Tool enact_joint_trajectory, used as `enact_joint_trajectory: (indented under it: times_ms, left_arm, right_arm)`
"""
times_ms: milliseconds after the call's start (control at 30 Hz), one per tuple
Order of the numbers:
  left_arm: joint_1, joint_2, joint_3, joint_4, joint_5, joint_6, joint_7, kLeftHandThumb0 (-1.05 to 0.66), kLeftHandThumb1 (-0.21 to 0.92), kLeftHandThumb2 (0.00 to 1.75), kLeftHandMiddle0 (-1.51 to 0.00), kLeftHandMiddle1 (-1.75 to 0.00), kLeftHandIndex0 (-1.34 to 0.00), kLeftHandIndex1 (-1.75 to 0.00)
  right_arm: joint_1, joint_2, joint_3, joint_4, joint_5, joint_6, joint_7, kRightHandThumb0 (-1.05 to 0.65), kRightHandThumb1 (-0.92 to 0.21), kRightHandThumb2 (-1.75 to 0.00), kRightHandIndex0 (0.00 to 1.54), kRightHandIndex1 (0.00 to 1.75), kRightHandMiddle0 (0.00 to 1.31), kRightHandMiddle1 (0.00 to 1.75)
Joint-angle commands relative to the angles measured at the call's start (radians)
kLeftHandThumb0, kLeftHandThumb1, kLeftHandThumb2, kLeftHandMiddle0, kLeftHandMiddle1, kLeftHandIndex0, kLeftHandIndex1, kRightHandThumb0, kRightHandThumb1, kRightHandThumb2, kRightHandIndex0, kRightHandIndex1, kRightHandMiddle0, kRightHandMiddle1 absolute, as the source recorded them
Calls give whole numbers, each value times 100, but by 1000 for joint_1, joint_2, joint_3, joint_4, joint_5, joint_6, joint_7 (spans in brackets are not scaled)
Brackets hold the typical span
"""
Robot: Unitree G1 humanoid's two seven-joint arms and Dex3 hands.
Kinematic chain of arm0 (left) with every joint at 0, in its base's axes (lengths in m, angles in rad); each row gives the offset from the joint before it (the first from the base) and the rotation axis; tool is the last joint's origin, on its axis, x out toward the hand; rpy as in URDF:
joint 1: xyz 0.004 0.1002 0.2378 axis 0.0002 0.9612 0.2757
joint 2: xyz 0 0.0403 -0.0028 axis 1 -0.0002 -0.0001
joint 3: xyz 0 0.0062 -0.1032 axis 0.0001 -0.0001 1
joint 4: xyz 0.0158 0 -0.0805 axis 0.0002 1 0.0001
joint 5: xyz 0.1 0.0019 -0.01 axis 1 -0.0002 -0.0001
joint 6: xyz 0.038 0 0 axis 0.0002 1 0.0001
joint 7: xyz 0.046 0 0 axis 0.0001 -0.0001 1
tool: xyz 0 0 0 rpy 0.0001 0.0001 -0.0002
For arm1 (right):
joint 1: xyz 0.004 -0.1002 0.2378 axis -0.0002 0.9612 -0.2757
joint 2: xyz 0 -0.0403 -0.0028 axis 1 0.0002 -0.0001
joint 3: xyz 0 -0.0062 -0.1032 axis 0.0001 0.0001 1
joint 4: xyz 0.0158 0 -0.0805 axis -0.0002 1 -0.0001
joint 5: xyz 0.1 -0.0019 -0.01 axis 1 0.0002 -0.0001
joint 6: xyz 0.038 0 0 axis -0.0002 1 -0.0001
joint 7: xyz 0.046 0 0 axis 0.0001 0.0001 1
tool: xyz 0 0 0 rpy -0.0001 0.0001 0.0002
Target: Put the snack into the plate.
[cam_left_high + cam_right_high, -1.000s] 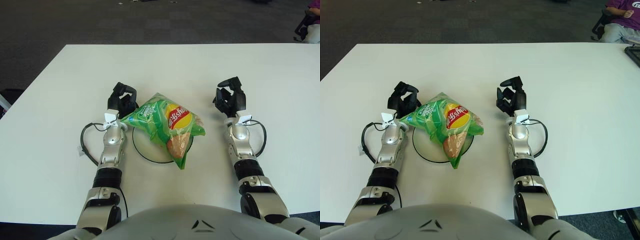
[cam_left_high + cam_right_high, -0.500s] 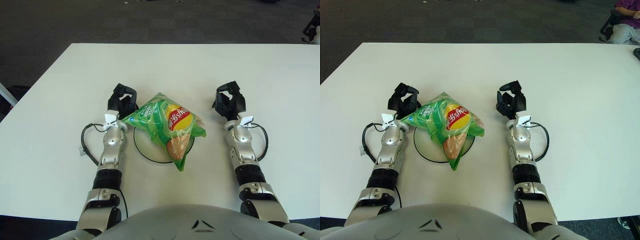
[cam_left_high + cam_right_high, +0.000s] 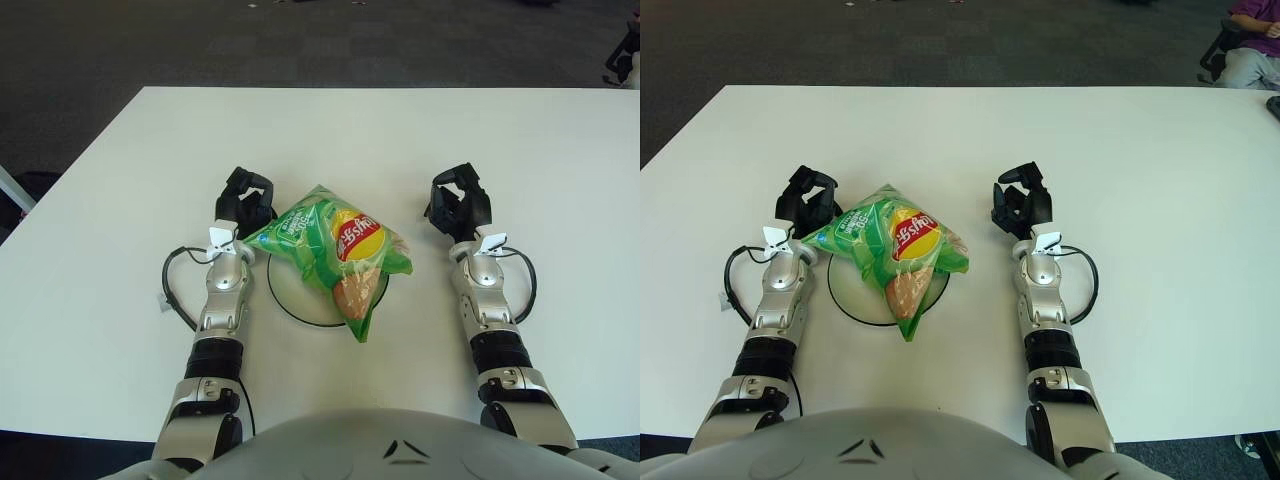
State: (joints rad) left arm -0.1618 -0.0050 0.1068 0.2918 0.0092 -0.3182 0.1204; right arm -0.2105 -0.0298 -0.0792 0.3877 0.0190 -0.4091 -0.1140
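Snack: a green chip bag [image 3: 335,248] with a red and yellow logo. It lies on the plate, and its bottom corner sticks out over the plate's near edge.
Plate: a round white plate [image 3: 290,293] with a dark rim, on the table between the two arms. The bag covers most of it.
Left hand: the left hand [image 3: 245,200] rests on the table just beside the bag's left corner. Its black fingers are curled in. I cannot tell if they touch the bag, and they hold nothing.
Right hand: the right hand [image 3: 458,206] rests on the table to the right of the bag, apart from it. Its fingers are curled in and hold nothing.
Table: a big white table [image 3: 120,180].
Cables: a black cable [image 3: 175,290] loops beside each wrist.
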Motion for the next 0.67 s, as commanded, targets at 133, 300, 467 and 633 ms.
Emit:
enact_joint_trajectory:
  times_ms: [133, 300, 467, 633]
  left_arm:
    - [5, 6, -3, -6, 2, 5, -5, -22, 92, 34, -92, -175, -52, -175]
    - [5, 6, -3, -5, 2, 5, -5, -22, 92, 34, -92, -175, -52, -175]
    - [5, 7, -3, -7, 2, 6, -6, -22, 92, 34, -92, -175, -52, -175]
    - [6, 7, -4, -8, 2, 6, -7, -22, 92, 34, -92, -175, -52, -175]
  right_arm:
    - [70, 24, 4, 26, -6, 8, 0, -38, -68, -83, 88, 175, 35, 175]
    - [70, 24, 4, 26, -8, 9, -1, -38, -68, -84, 88, 175, 35, 175]
    - [69, 23, 4, 28, -11, 10, -2, -38, -67, -84, 88, 175, 35, 175]
    - [68, 22, 4, 31, -14, 11, -3, -38, -67, -85, 88, 175, 36, 175]
